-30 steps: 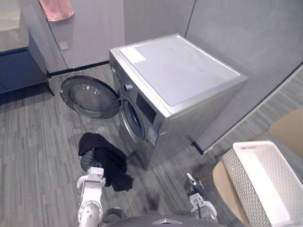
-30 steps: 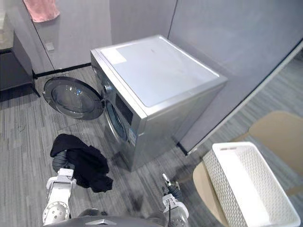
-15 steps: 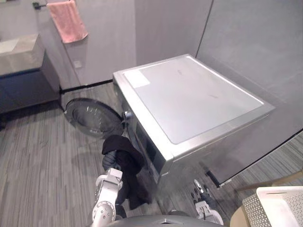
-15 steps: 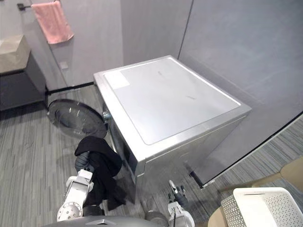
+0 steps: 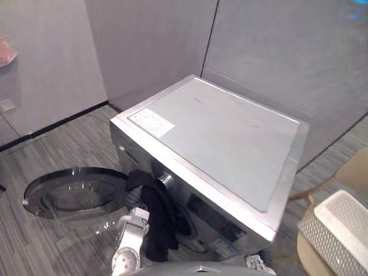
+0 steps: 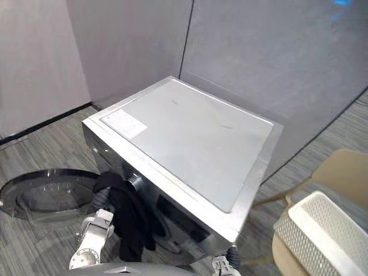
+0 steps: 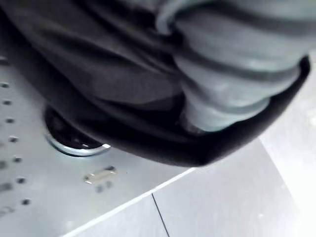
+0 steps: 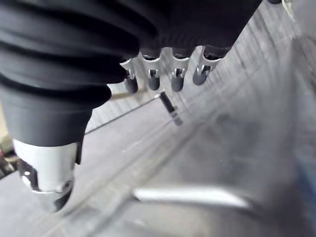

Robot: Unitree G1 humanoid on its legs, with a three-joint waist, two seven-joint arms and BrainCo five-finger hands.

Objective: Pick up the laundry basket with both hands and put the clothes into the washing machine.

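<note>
The washing machine (image 5: 218,135) takes up most of the eye views, with its round door (image 5: 72,192) swung wide open at the robot's left. A tan chair (image 5: 352,168) sits off to the right with the white laundry basket (image 5: 336,230) on it, well apart from both hands.

The black garment (image 5: 156,215) hangs over the left hand (image 5: 135,199), long axis straight up and down, loose end pointing at the floor. It's right up against the machine's front by the dial (image 7: 74,140). The left hand's fingers are closed on it, though the cloth covers them.

The right hand (image 8: 174,75) hangs low with relaxed fingers, holding nothing.

The camera has swung round, but 1 second ago the garment was clear of the machine. Now it's been brought across against the front.
</note>
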